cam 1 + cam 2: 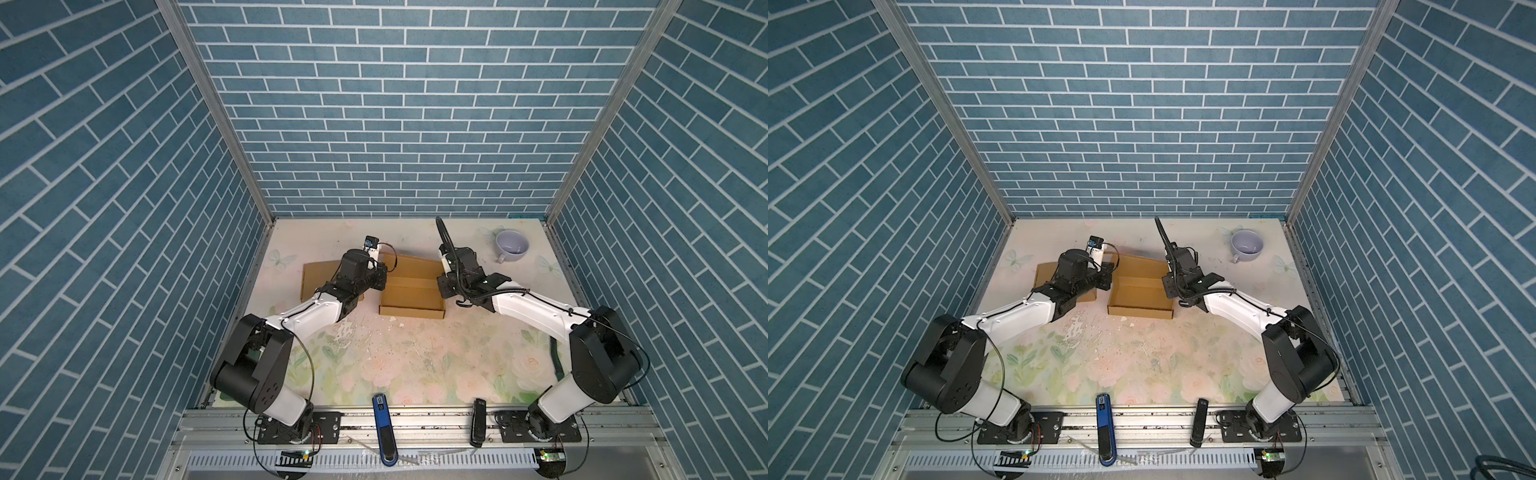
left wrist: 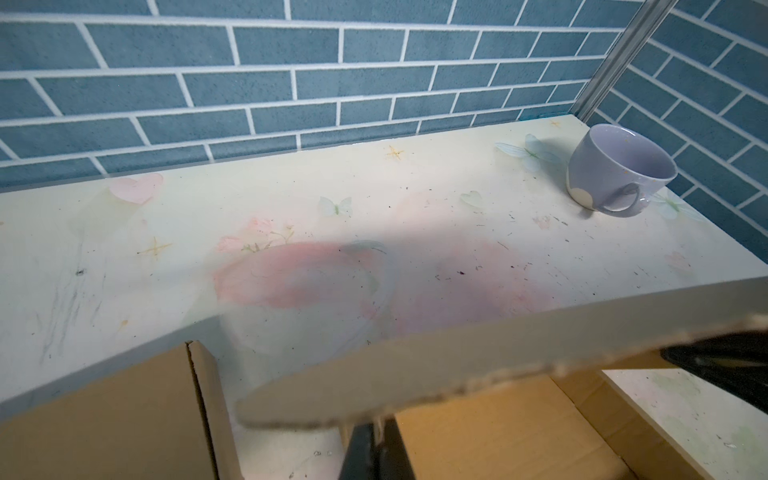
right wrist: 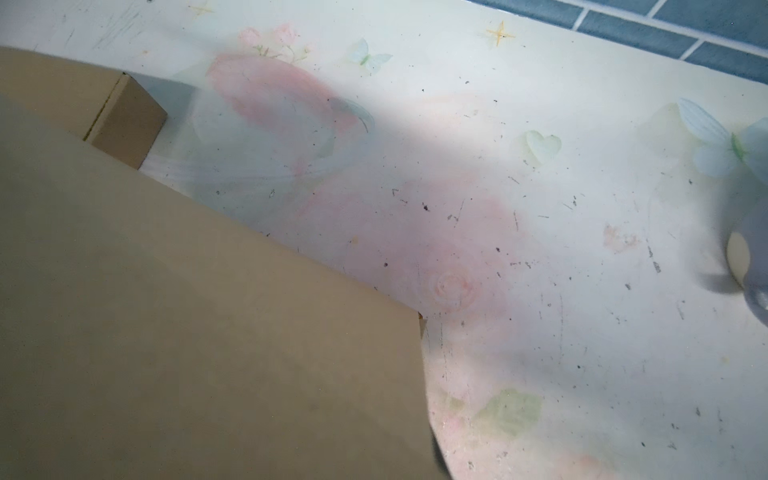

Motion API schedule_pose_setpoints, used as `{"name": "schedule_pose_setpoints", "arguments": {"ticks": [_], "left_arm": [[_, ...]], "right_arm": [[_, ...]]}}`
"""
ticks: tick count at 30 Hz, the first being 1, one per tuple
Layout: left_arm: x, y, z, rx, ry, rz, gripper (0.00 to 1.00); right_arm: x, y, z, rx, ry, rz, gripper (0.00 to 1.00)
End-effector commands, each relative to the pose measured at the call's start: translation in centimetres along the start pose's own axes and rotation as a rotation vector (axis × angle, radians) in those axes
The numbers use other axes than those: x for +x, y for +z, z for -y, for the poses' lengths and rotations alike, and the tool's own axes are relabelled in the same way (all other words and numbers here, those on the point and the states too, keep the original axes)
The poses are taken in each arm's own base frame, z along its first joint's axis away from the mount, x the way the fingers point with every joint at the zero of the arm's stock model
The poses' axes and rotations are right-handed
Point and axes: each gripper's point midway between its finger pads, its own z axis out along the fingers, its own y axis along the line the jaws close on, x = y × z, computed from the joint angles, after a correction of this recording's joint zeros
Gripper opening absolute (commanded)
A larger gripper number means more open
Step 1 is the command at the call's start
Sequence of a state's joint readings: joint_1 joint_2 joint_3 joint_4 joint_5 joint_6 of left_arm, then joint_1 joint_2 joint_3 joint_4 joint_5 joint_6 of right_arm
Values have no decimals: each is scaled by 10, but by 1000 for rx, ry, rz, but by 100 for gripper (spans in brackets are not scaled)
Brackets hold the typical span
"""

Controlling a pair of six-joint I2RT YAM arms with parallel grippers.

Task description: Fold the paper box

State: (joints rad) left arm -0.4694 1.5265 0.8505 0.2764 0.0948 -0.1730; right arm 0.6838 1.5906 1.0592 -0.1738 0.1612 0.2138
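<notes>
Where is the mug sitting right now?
In both top views the mug stands upright near the far right corner of the table, apart from the cardboard box, which lies to its left and nearer the front.

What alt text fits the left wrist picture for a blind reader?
A brown cardboard box with a raised flap fills the foreground. Beyond it, a lilac mug sits on the flowery table, near the corner of the blue brick walls.

- paper box (image 1: 411, 291): brown corrugated cardboard, matt, rough at the cut edges.
- mug (image 1: 512, 246): lilac ceramic, glossy glaze.
- table (image 1: 415, 365): smooth printed cover, scratched and speckled.
</notes>
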Motion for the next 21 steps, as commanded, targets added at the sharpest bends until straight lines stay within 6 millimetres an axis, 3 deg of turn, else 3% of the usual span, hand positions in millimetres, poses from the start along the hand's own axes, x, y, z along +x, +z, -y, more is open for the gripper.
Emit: {"name": "schedule_pose_setpoints", "arguments": {"ticks": [1,21], "left_arm": [[4,-7,31,115,2,-2,0],[63,-19,33,82,-64,-52,0]], "right_arm": [[18,-2,-30,-99,-2,-22,12],[58,-3,-45,-75,-2,-41,10]]}}
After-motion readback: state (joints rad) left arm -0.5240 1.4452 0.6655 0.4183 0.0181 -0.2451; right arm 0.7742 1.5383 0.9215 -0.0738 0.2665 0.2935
